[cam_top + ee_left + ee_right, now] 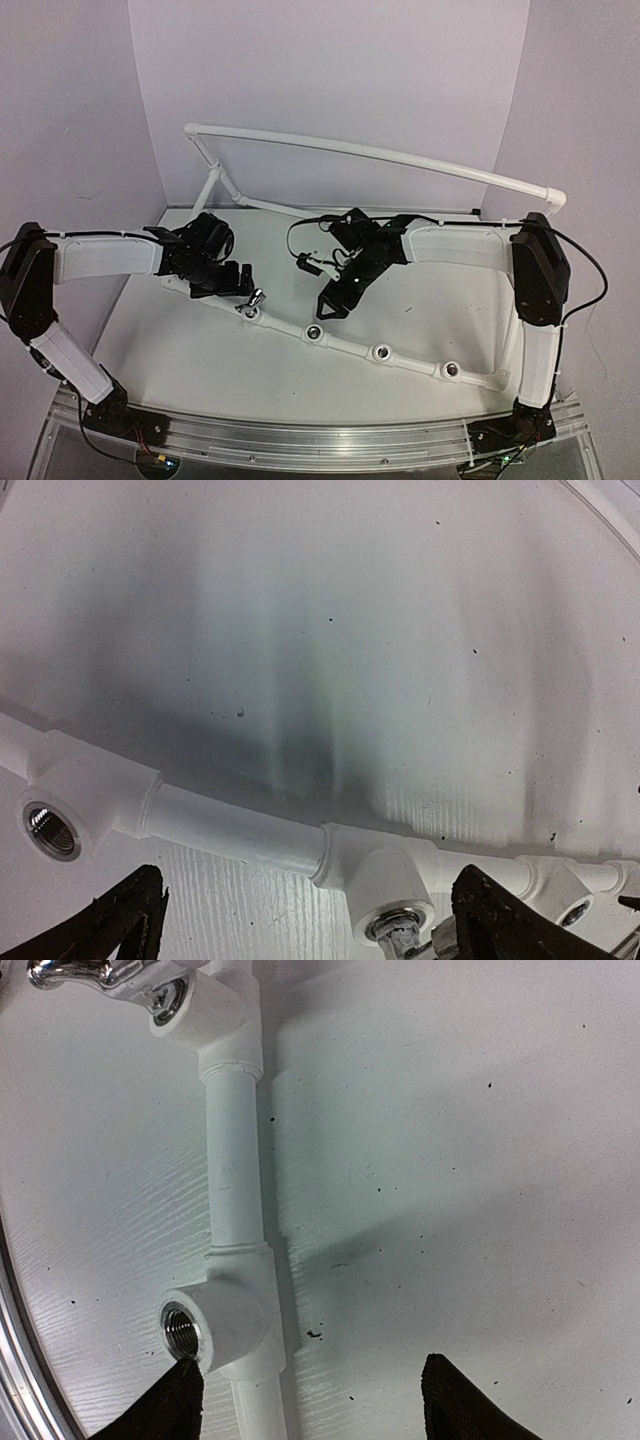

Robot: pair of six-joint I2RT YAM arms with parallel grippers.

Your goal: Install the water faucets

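**One faucet seated in the pipe, both grippers open**

We see pale panel walls (330,70) closing in a white table (400,290). Its top has a fine grain and a few dark specks. A metal rail (300,435) runs along its near edge, and the two arms are bolted there.

On the table lies one white pipe frame (420,160). Its far bar is raised and its near bar rests on the surface. We count five tee fittings along the near bar. Four are empty sockets (381,352) with dark threaded centres.

The remaining tee fitting (248,313), second from the left, holds the single water faucet (257,297) that we can find. It is a small chrome piece with its stem in the socket mouth.

The left gripper (238,280) hangs just behind that fitting with its fingers spread wide. In the left wrist view the faucet (398,927) sits between the two fingers, nearer one of them, and the other finger is clear of it. We cannot tell whether the nearer finger touches it.

The right gripper (333,303) is also spread apart and holds nothing. It hovers over the next empty socket (183,1332). In its wrist view the faucet (90,972) lies one fitting away, well apart from its fingers (175,1405).
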